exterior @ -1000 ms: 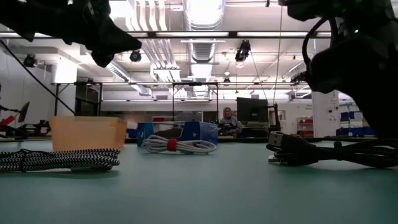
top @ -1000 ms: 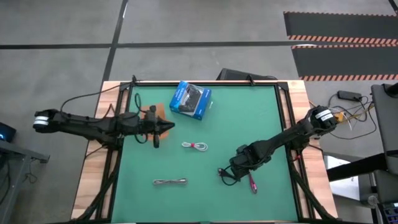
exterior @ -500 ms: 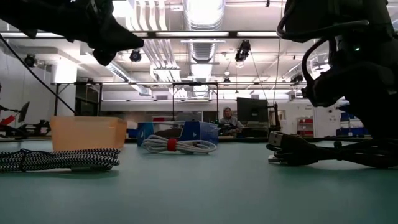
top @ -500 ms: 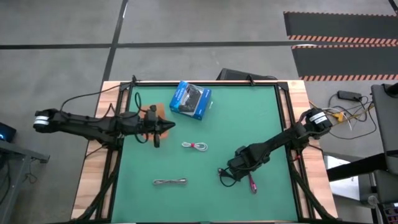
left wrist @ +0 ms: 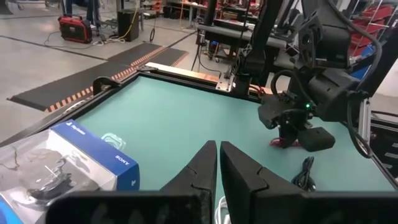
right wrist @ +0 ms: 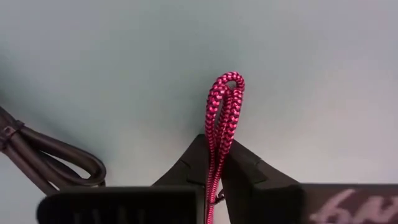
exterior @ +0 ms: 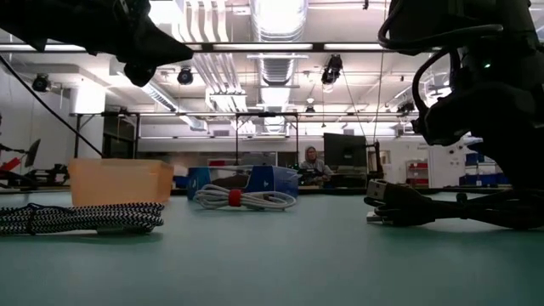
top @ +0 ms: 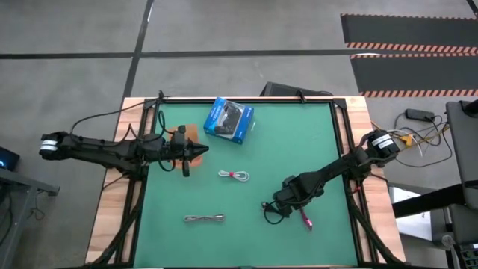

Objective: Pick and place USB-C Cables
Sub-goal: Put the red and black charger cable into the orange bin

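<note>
My right gripper (top: pixel 299 210) is at the near right of the green mat, shut on the dark red braided cable (right wrist: pixel 224 99). The black cable (top: pixel 272 211) lies coiled just left of it. The white cable with a red tie (top: pixel 234 175) lies mid-table. The grey braided cable (top: pixel 204 218) lies near the front. My left gripper (top: pixel 203 152) is shut and empty, hovering beside the brown tray (top: pixel 191 133) at the far left. My right gripper pinches the dark red cable between its two fingers (right wrist: pixel 245 165), a little behind its folded loop end (right wrist: pixel 219 134). Several strands run side by side through the pinch, along the fingers. The loop (right wrist: pixel 227 84) sticks out past the fingertips, close over the mat.
A blue box with a black picture (top: pixel 229 119) lies at the far middle, right of the tray. The table has a black frame rail (top: pixel 340 112) along its edges. A person sits far off in the room behind (exterior: pixel 311 161).
My right gripper has lowered a little, staying over the dark red cable. My left gripper has risen slightly.
</note>
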{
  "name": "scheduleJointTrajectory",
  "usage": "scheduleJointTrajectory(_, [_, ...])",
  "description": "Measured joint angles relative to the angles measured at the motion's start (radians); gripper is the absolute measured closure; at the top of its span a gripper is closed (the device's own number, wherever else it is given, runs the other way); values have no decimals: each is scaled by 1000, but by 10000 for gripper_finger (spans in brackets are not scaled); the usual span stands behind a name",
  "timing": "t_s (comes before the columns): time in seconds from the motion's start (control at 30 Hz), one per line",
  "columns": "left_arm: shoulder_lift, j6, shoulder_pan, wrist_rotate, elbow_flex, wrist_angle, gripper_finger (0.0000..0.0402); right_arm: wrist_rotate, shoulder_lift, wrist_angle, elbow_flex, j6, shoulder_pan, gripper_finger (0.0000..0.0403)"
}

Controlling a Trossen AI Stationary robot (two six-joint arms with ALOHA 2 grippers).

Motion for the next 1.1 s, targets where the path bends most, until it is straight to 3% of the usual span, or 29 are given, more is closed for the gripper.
scheduleJointTrajectory(0.27, [0, 0, 0, 0, 0, 6, 396, 15, -84, -15, -1, -7, 0, 388])
scheduleJointTrajectory(0.6, [4, 28, 0, -2, -1, 84, 396, 206, -222, -8, 0, -63, -40, 389])
scheduleJointTrajectory(0.83, [65, 43, -3, -1, -5, 297, 396, 366, -309, 26, 0, -266, -116, 390])
scheduleJointTrajectory(1.1, [159, 75, -3, 1, -5, 538, 396, 405, -346, 263, 1, -625, -251, 390])
